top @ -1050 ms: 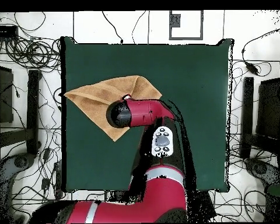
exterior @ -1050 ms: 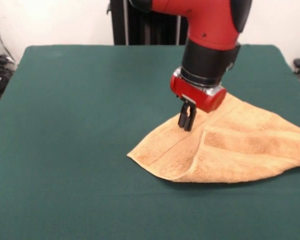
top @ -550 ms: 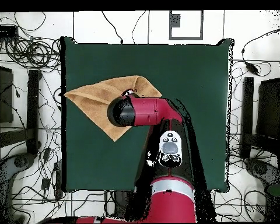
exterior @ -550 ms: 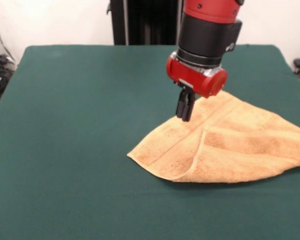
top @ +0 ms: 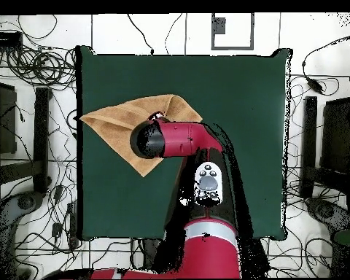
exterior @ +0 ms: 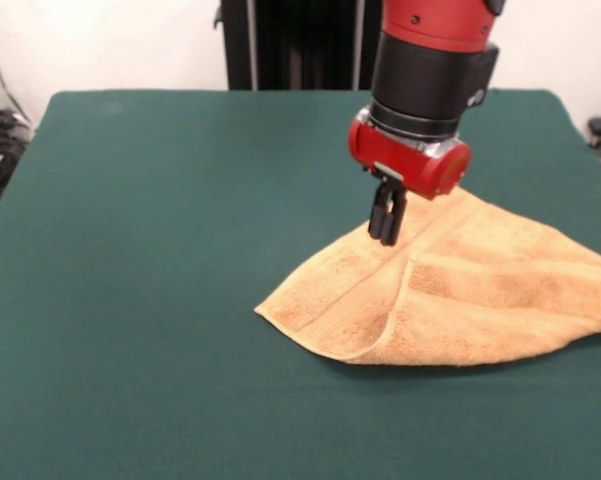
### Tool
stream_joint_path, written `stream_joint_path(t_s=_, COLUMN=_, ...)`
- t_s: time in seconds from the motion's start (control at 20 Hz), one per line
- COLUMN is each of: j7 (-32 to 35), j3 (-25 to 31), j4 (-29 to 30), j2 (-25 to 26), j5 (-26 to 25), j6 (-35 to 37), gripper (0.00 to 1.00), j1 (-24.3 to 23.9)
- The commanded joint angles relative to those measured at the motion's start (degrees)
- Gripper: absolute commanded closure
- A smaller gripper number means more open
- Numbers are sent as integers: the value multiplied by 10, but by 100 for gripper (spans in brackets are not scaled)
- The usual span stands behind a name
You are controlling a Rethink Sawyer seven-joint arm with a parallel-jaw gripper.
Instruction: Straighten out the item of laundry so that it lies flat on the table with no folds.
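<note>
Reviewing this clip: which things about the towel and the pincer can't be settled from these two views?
- Towel, front view: its right corner is cut off by the picture's edge.
- Towel, overhead view: the arm covers its middle, so any folds there are hidden.
- Pincer, front view: whether its tips touch the cloth or pinch any; overhead, the arm hides it completely.
- Small white label: not visible in either view.

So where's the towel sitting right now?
In the front view the towel lies folded on the table's right side, reaching the right edge, with the shut gripper above its left part.
</note>
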Motion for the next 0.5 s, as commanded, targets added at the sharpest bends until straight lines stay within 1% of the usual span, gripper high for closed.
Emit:
stream_joint_path(t_s=0.05, j7=44, j3=52, j4=4, j2=47, j5=25, j6=-13, gripper=100, j1=22)
stream_joint_path(t_s=0.5, j7=62, j3=41, j4=-15, j2=68, j5=30, j6=-29, gripper=100, j1=37)
